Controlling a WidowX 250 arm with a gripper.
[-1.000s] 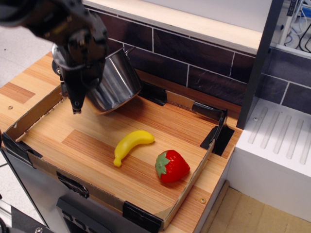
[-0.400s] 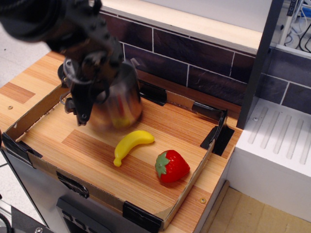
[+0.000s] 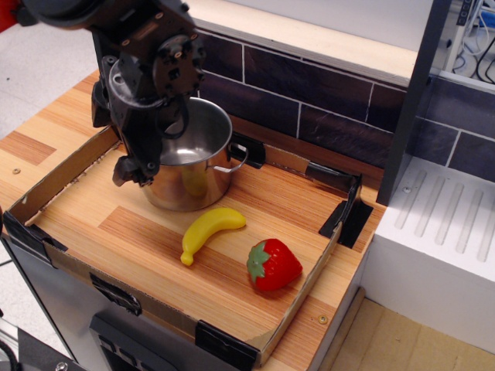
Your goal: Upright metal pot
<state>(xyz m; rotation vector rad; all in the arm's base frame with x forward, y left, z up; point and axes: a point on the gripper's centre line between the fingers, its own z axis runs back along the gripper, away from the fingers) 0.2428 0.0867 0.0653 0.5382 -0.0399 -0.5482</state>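
One metal pot stands upright in one cardboard tray on the wooden counter, mouth up.
One black robot arm leans over the pot's left rim, and its pincer hangs at the pot's left side; it is open and no longer gripping the rim. One wire loop handle shows on the pot's right. One yellow toy banana lies just in front of the pot, and one red toy strawberry sits near the banana's right.

pot behind banana, strawberry right
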